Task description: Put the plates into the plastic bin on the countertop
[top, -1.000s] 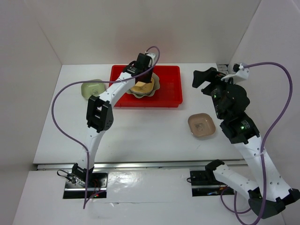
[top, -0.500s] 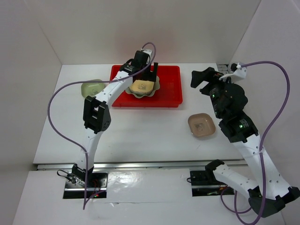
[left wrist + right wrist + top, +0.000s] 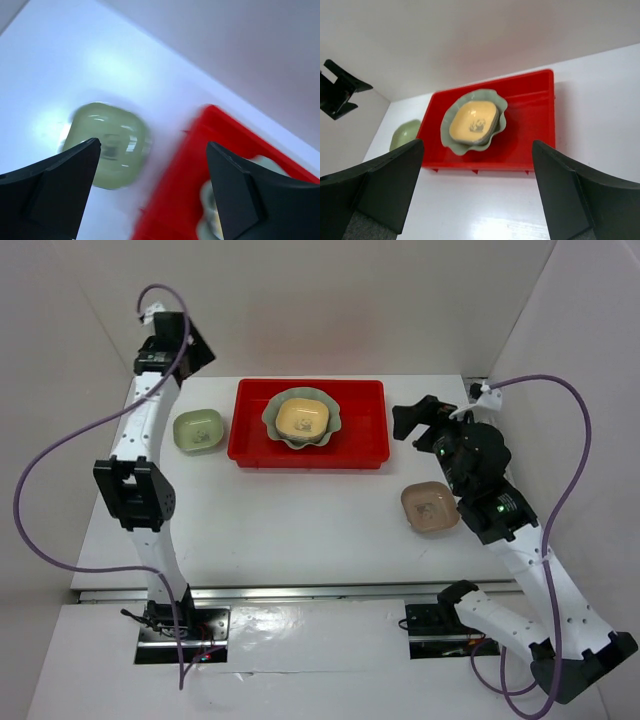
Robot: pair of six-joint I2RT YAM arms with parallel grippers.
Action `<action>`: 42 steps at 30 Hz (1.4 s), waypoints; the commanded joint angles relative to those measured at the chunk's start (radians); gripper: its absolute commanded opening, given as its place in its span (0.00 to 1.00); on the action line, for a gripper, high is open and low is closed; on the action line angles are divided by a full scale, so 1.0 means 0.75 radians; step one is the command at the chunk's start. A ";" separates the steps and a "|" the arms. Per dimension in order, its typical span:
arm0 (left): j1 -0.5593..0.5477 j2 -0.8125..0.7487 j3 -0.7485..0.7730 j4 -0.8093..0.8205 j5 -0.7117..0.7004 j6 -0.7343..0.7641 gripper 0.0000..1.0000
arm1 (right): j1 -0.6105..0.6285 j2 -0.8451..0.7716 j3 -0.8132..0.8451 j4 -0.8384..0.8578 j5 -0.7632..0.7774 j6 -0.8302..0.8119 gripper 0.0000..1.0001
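The red plastic bin [image 3: 365,435] [image 3: 530,125] stands at the back of the white countertop [image 3: 300,525]. In it lies the pale green scallop-rimmed plate [image 3: 272,418] [image 3: 449,137], with a yellow dish [image 3: 303,418] [image 3: 472,122] nested inside. A small green dish [image 3: 198,430] [image 3: 107,145] sits on the counter left of the bin. A pinkish-tan dish [image 3: 430,507] sits at the right. My left gripper [image 3: 175,340] [image 3: 152,145] hangs open and empty, high over the back left corner. Right of the bin, my right gripper [image 3: 415,418] [image 3: 476,145] is open and empty.
White panels wall the counter at the back and on both sides. The left arm's purple cable [image 3: 60,455] loops out toward the left wall. The right arm's links rise over the counter just right of the pinkish-tan dish.
My left gripper opened and left the yellow dish in the scalloped plate, then swung up and left to the back left corner. The right gripper crept slightly left.
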 commanded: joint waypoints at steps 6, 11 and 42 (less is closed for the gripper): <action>0.267 0.141 -0.179 0.073 0.087 0.055 1.00 | 0.022 0.002 -0.116 0.120 -0.235 -0.069 0.95; 0.310 0.215 -0.234 0.087 0.071 0.084 1.00 | 0.022 0.014 -0.144 0.120 -0.259 -0.093 0.95; 0.394 0.224 -0.439 0.057 0.006 -0.084 0.00 | 0.022 0.026 -0.083 0.108 -0.300 -0.057 0.96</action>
